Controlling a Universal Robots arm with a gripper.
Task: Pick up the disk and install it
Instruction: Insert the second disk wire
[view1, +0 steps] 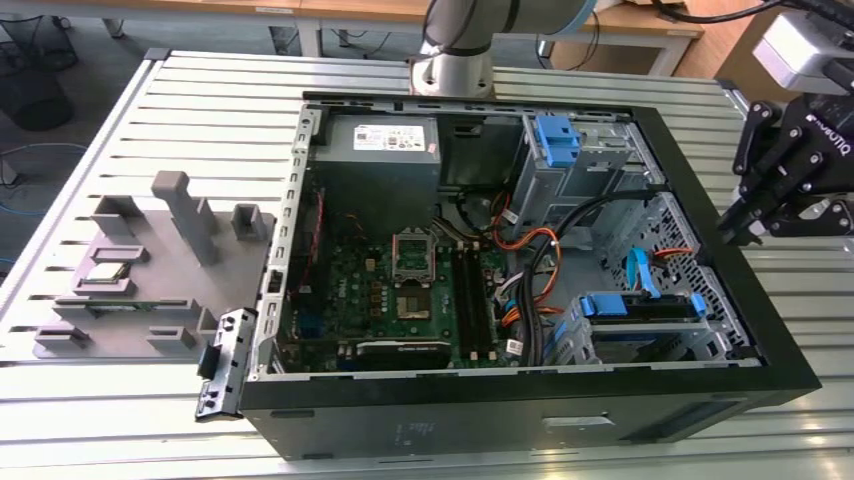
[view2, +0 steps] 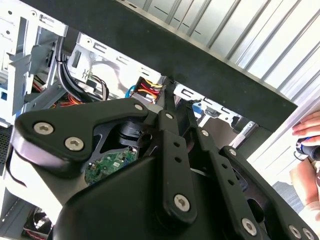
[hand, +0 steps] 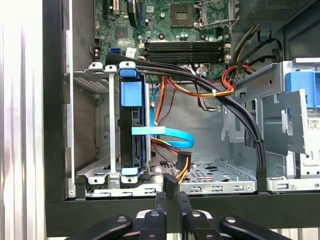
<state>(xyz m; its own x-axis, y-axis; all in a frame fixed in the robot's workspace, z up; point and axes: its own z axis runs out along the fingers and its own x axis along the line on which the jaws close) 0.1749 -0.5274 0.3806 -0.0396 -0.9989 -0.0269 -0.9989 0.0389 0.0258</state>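
slatted metal table, open computer case, grey fixture block

A robotics lab: an opened computer case on a slotted aluminium table, desks behind.

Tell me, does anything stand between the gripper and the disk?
Yes. The black case wall lies between the gripper and the disk, which stands in its cage. A blue cable runs beside the disk.
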